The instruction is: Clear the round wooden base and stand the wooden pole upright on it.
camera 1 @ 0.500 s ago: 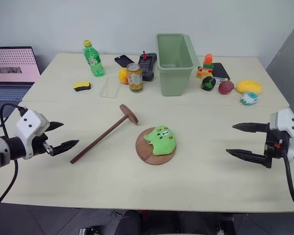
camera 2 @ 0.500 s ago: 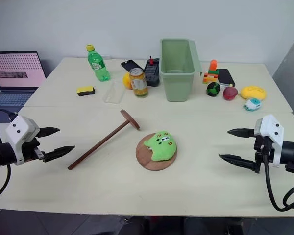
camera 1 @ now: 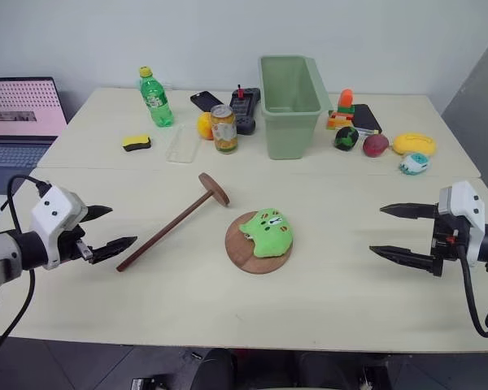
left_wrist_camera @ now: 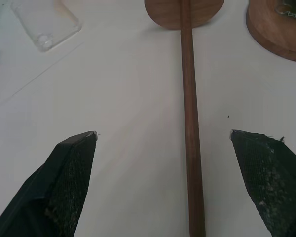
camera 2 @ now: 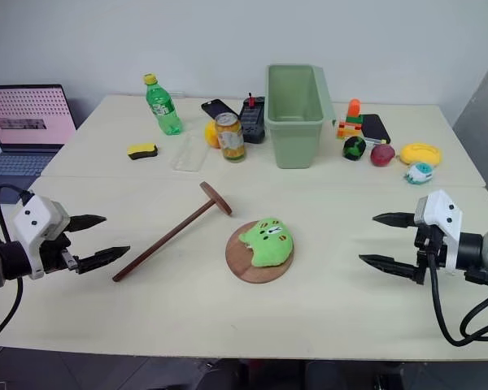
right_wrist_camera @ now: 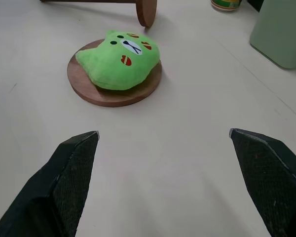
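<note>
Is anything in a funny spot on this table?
Yes. A green plush toy sits on top of the round wooden base, covering its middle. The wooden pole that should stand there lies flat on the table, left of the base.

White-cased hands (camera 1: 106,227), black fingers (camera 1: 405,257)

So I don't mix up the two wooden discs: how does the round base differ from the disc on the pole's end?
The round wooden base lies flat on the table, while the pole's disc stands on edge. The base looks wider than the pole's disc. A green plush toy sits on the base; the pole's disc carries nothing and is fixed to the wooden pole. Both are round, dark reddish-brown wood.
</note>
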Available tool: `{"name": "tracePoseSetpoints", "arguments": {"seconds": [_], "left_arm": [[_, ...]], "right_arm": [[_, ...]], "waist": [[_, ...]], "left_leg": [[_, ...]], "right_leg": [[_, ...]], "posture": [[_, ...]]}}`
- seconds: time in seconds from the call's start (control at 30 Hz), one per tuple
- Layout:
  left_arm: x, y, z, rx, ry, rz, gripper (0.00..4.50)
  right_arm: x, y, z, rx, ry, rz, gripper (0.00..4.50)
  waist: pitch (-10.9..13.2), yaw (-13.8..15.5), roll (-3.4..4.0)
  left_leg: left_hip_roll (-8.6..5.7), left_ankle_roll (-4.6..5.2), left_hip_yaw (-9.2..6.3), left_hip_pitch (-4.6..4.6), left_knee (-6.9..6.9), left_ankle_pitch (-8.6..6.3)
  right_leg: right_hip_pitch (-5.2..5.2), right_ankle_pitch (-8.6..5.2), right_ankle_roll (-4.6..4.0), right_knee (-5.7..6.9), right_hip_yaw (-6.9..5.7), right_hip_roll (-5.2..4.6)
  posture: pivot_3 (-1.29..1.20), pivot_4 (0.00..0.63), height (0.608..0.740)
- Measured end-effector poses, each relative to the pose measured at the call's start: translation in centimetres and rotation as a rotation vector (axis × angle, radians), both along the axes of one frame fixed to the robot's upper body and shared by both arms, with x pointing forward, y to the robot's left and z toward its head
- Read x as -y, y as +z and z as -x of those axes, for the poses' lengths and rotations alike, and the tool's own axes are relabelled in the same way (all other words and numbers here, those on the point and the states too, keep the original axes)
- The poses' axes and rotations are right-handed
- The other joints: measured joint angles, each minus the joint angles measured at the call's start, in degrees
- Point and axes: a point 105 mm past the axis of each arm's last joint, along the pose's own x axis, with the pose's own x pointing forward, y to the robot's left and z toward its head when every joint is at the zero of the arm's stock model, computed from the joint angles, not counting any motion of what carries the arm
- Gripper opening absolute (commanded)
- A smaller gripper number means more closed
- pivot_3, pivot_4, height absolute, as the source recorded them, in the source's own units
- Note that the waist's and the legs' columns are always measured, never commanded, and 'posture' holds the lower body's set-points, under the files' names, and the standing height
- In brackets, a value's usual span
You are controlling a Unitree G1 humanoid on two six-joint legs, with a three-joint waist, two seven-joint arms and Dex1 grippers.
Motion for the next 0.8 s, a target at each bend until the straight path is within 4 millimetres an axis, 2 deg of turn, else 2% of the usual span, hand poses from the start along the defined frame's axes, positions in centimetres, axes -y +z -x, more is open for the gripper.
{"name": "tracePoseSetpoints", "arguments": {"seconds": [0.43,0.7,0.8], "left_arm": [[1.7,1.9,-0.3,0.075,-0.076,-0.018,4.5],[5.2,2.5,-0.6,0.073,-0.222,-0.016,4.5],[7.2,3.1,-0.9,0.092,-0.307,-0.029,4.5]], "right_arm": [[-0.4,0.4,-0.2,0.003,0.019,-0.002,4.44],[-2.3,2.1,-0.2,0.032,0.059,-0.065,4.44],[-4.1,2.2,-0.2,0.047,0.103,-0.062,4.44]], "waist": [[0.01,0.0,0.01],[0.02,0.01,0.0],[0.02,0.0,0.0]], "left_leg": [[-0.01,0.0,0.01,0.0,0.0,0.0],[-0.02,0.0,0.0,-0.01,0.0,0.0],[-0.02,0.0,-0.03,-0.02,0.01,0.0]], "right_leg": [[0.0,0.0,0.0,0.0,-0.01,0.0],[0.01,0.0,0.0,-0.02,0.0,0.01],[0.01,0.0,0.0,-0.02,0.0,0.01]], "posture": [[0.0,0.15,0.74],[0.0,0.15,0.74],[0.0,0.15,0.74]]}}
